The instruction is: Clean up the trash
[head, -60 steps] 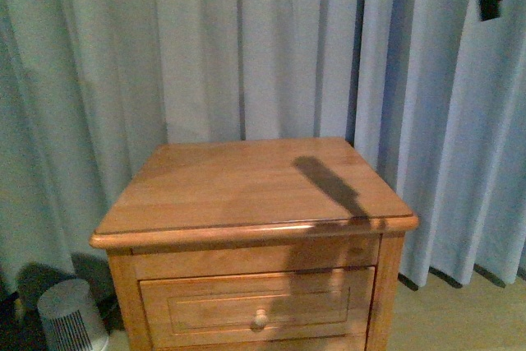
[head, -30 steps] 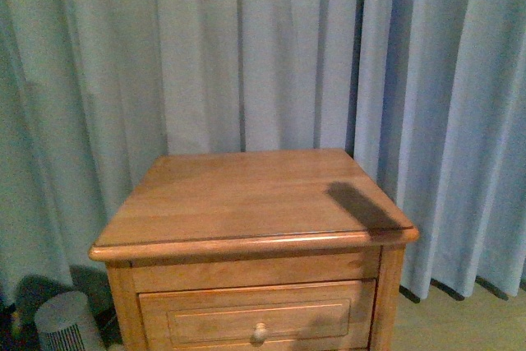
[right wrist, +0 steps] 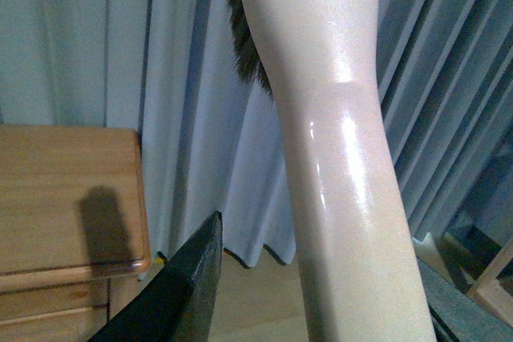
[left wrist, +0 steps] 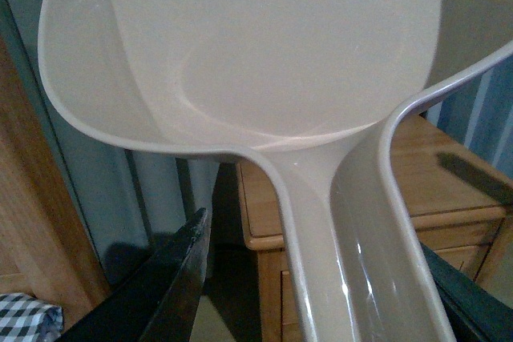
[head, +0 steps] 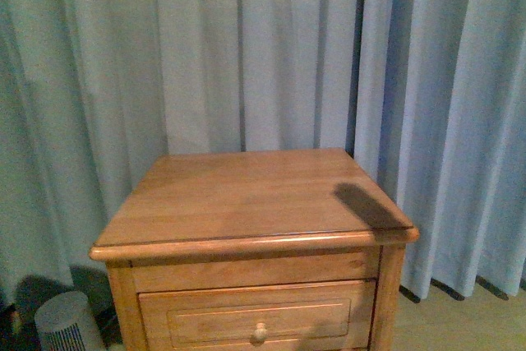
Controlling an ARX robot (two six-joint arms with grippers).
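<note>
- The left claw (left wrist: 321,286) is gripping the handle of a beige dustpan (left wrist: 272,62), which is running out between its two dark fingers; the pan is being carried in the air, hollow side toward the wrist camera, probably so that it is ready to be set down as a catcher.
- The right claw (right wrist: 321,294) is closing around the pale handle of a brush (right wrist: 337,158), whose dark bristles (right wrist: 240,46) are showing at the far end; the tool is likewise being held clear of any surface.
- Neither arm is appearing in the front view, which suggests that both tools are being kept back and to the sides.
- A wooden nightstand (head: 255,195) is standing before pale blue curtains (head: 246,55), a drawer (head: 259,314) showing below its top and a dark shadow (head: 366,203) lying across its right front corner.
- A small white ribbed appliance (head: 70,322) is sitting on the floor, left of the nightstand.
- The trash is not showing in any view; nothing is lying on the nightstand's top, so its place cannot be told.
- Judged from this, either the sweeping is already done or the wad is lying out of frame.
</note>
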